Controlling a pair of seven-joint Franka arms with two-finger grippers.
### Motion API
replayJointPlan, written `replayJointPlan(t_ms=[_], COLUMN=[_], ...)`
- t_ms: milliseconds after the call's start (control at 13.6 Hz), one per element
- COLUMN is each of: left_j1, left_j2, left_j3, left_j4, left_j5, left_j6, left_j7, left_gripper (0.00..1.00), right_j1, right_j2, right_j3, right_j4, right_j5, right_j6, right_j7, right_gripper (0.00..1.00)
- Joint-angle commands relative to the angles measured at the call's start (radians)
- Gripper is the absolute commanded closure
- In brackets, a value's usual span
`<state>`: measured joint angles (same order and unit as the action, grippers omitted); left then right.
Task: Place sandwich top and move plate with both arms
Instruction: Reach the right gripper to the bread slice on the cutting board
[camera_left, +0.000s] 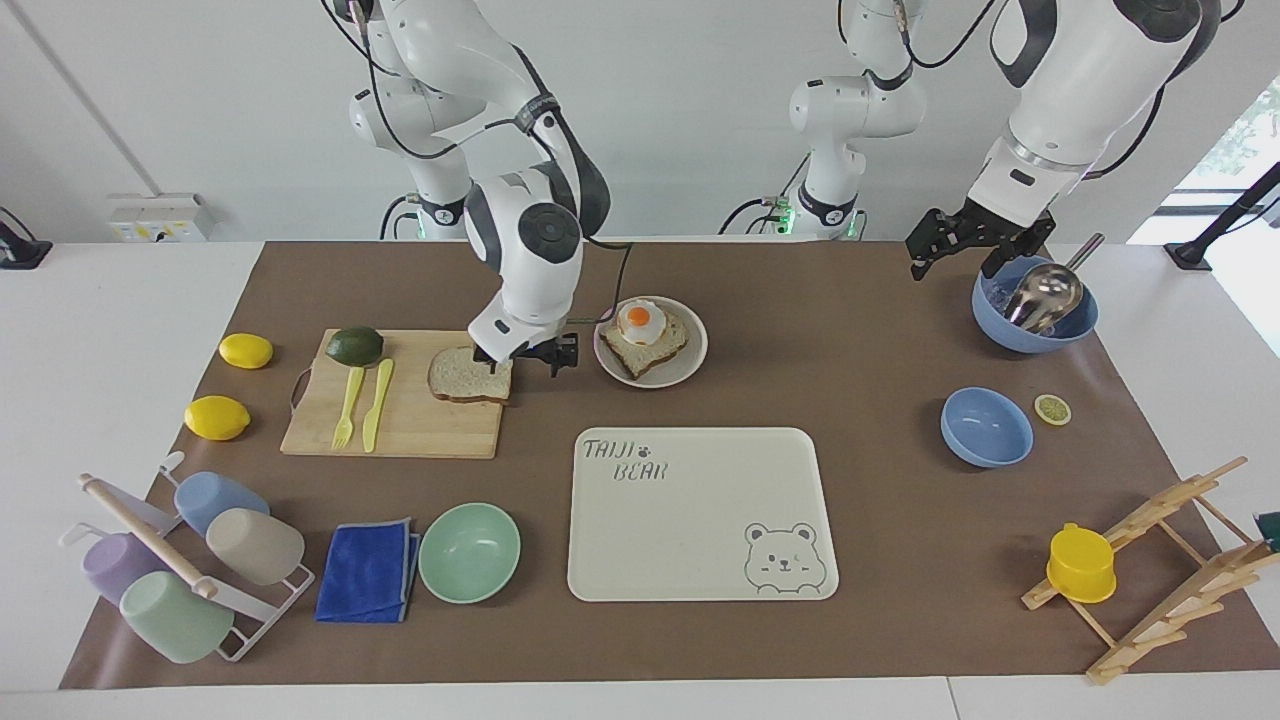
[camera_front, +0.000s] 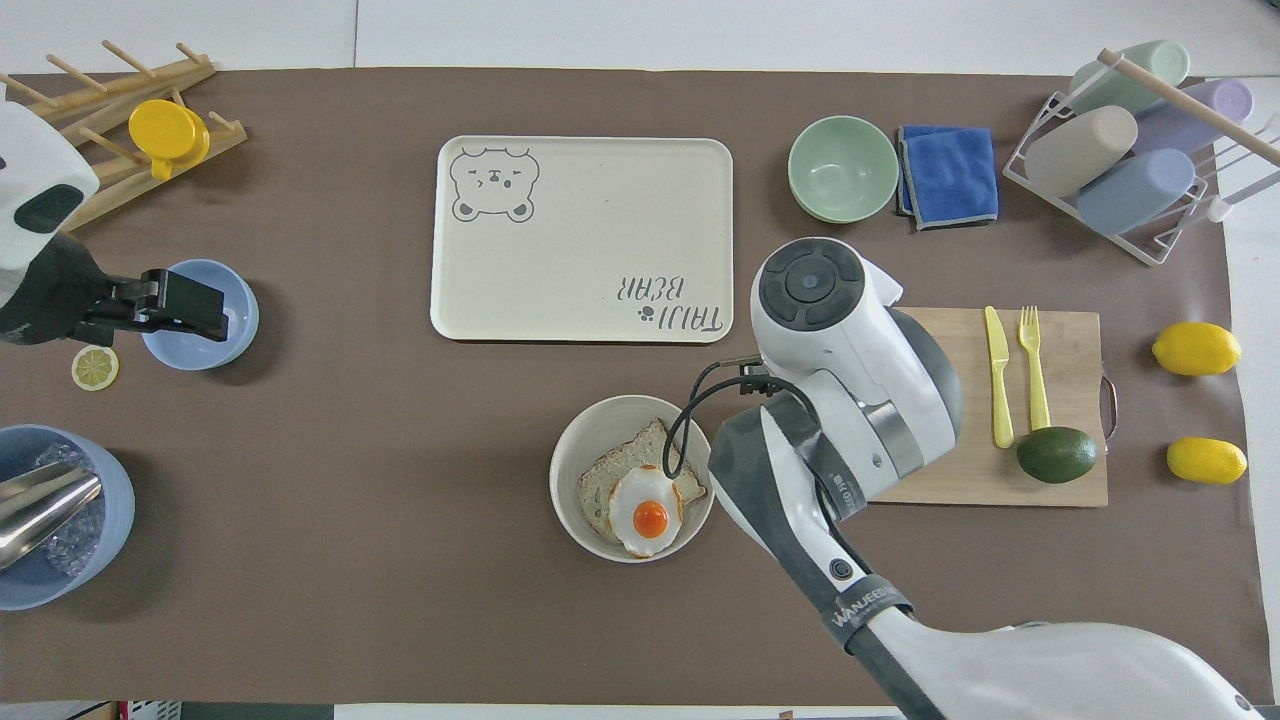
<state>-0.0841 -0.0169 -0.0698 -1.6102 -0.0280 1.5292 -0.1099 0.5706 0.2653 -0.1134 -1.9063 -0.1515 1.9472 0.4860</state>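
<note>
The sandwich top (camera_left: 462, 376), a plain speckled bread slice, lies on the wooden cutting board (camera_left: 400, 425) at its end toward the plate. My right gripper (camera_left: 530, 367) is above that slice, coming down and open. One finger hangs above the slice's edge and the other is off the board toward the plate. In the overhead view the right arm hides the slice and the gripper. The round off-white plate (camera_left: 683, 371) (camera_front: 572, 448) holds a bread slice with a fried egg (camera_left: 640, 319) (camera_front: 649, 516). My left gripper (camera_left: 955, 255) (camera_front: 190, 305) waits open in the air over the blue bowls.
The bear-printed tray (camera_left: 700, 540) lies farther from the robots than the plate, with a mint bowl (camera_left: 469, 552) and a blue cloth (camera_left: 368, 570) beside it. An avocado (camera_left: 354, 346), fork and knife share the board. Two lemons (camera_left: 217, 417), a cup rack, two blue bowls (camera_left: 986, 427) and a wooden rack stand at the table's ends.
</note>
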Motion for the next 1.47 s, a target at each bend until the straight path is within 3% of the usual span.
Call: replayJointPlan(t_ms=[0, 220, 1173, 1393], left_j1=[0.014, 0.014, 0.014, 0.014], left_j2=[-0.018, -0.02, -0.018, -0.02], left_j3=[-0.007, -0.007, -0.007, -0.007], left_j4=[-0.014, -0.014, -0.014, -0.014], left_j5=[0.005, 0.005, 0.005, 0.005], left_j6=[-0.012, -0.012, -0.012, -0.012], left_j7=[0.007, 0.007, 0.007, 0.007], left_gripper=[0.0, 0.0, 0.0, 0.0], right_j1=[0.025, -0.021, -0.038, -0.014], right_j2=[0.023, 0.025, -0.005, -0.009], right_j3=[-0.002, -0.002, -0.002, -0.002], right_j4=[-0.005, -0.037, -0.149, -0.177], right_j5=[-0.039, -0.039, -0.094, -0.134], right_j6=[0.024, 0.03, 0.033, 0.03], right_j7=[0.039, 0.042, 0.052, 0.055], right_gripper=[0.02, 0.24, 0.28, 0.39])
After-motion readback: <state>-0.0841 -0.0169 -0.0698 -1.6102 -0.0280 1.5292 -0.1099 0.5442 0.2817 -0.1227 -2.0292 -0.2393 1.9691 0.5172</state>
